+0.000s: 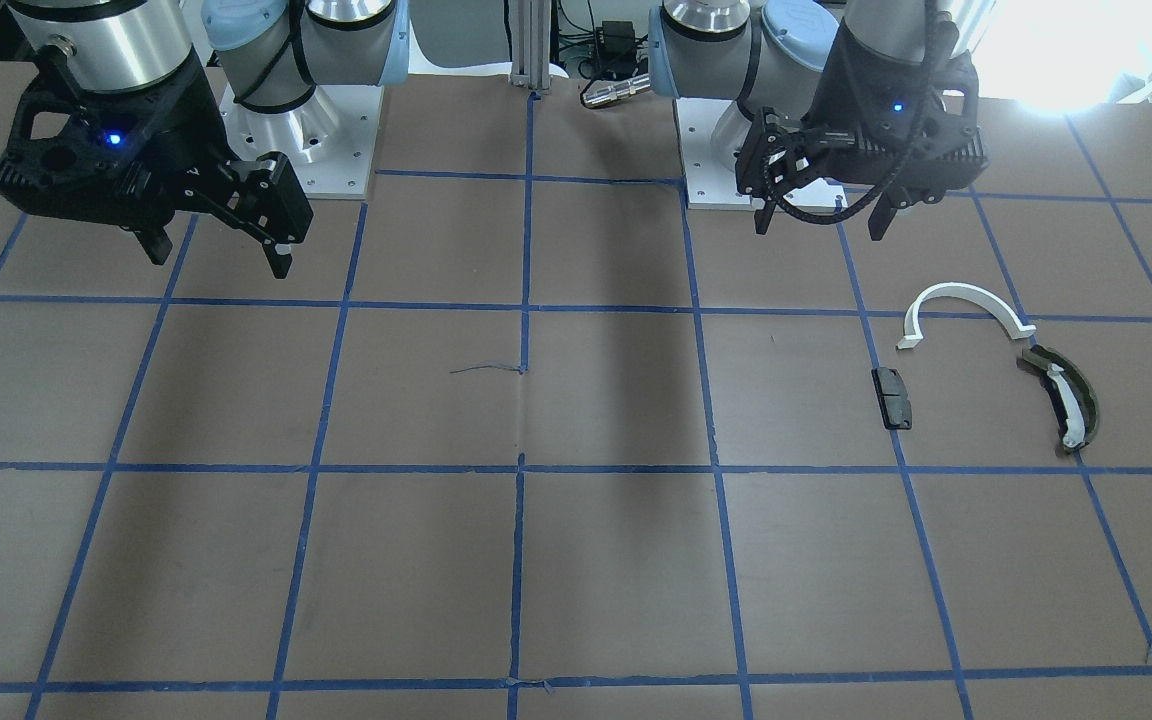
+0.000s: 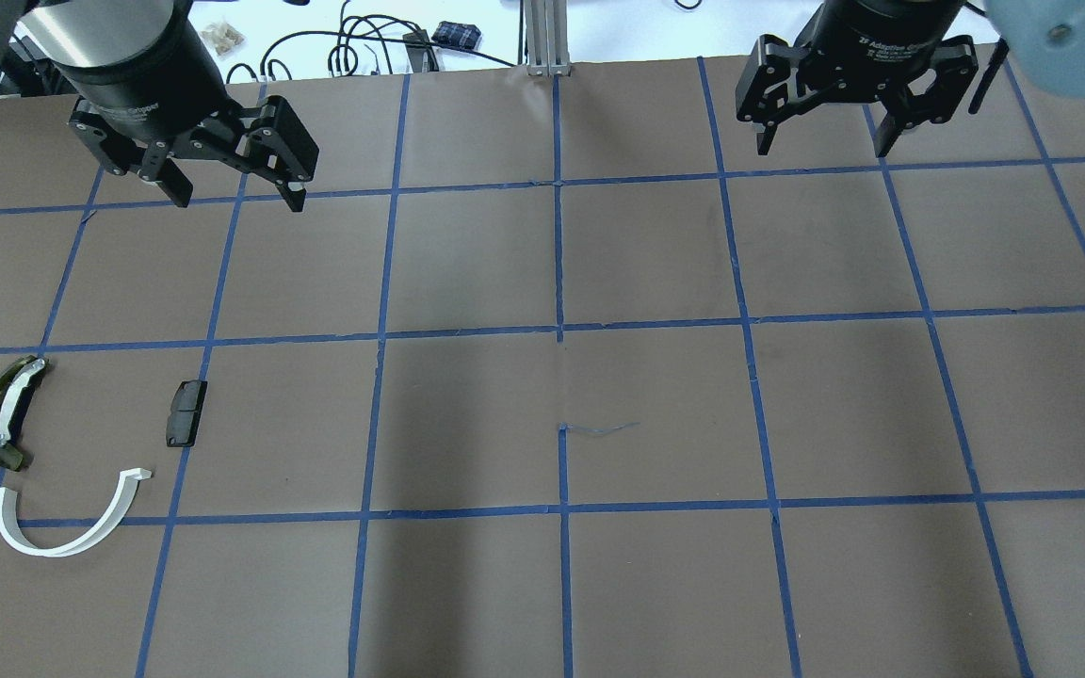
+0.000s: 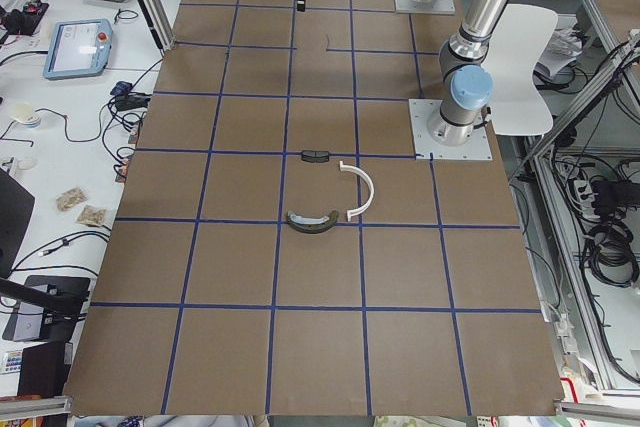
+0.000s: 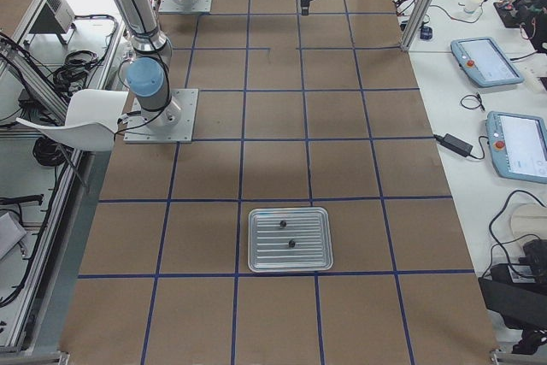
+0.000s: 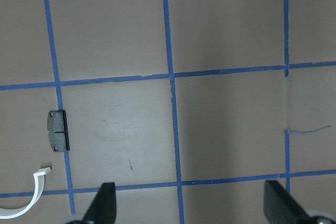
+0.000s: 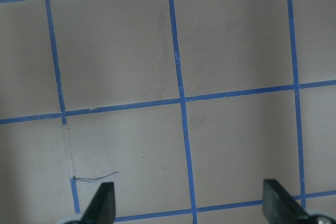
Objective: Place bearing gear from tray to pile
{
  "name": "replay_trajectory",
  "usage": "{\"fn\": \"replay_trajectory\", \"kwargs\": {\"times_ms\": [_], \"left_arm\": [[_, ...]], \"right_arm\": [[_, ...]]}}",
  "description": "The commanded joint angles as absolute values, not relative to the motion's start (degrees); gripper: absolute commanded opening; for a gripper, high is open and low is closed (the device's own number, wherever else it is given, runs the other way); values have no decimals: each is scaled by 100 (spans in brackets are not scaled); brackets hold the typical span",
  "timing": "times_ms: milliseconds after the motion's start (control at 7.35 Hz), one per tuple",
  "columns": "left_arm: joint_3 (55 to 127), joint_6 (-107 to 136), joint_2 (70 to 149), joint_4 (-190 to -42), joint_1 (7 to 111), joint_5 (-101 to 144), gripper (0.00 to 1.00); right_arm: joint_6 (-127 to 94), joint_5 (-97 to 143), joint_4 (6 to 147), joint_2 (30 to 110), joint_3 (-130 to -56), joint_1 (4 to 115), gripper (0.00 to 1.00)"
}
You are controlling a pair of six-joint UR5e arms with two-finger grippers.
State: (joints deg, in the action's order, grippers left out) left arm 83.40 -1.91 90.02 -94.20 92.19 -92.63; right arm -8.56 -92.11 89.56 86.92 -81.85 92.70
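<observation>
Bearing gear (image 4: 281,225) shows only as a small dark piece in the ridged metal tray (image 4: 261,258), with a second dark piece (image 4: 291,243) just beside it; at this size I cannot tell which is which. The tray lies well apart from the black pad (image 2: 186,412), toward the table's far end on the robot's right; nothing stands between tray and pad.

The pad belongs to the pile; the olive curved shoe (image 2: 6,411) with its white strip lies near the pad, on the side away from the tray; the white half-ring arc (image 2: 67,523) lies near the pad on the robot's side, one end close to the shoe; none of the three touch.

The left gripper (image 2: 236,200) hangs raised above the table near the pad, fingers spread wide, holding nothing; the right gripper (image 2: 821,149) hangs well apart from the pad, likewise wide and empty.

White lettering on the right gripper's body seems to read "2F Adaptive Gripper"; it is small and partly blurred.

The table top (image 2: 655,254) is brown, marked into squares by blue tape; a thin loose strand (image 2: 599,428) lies at mid-table, between pad and tray. Beyond the table's far edge are white benches with cables and teach pendants (image 4: 483,59).
</observation>
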Motion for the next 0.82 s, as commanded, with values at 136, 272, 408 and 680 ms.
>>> {"fn": "replay_trajectory", "kwargs": {"times_ms": [136,272,408,680], "left_arm": [[8279,-9,9026,-9404,9255,-8894,100],[8323,-87,8939,-9413,9159,-8903,100],[8297,-88,8956,-9448,9036,-8895,100],[8297,-97,8991,-9448,9026,-8921,100]], "right_arm": [[-399,-9891,8834,8789,-8191,9220,100],[466,-9975,8850,8789,-8191,8933,100],[1118,-9906,8842,8789,-8183,8416,100],[3887,-9896,8999,8789,-8191,7300,99]]}}
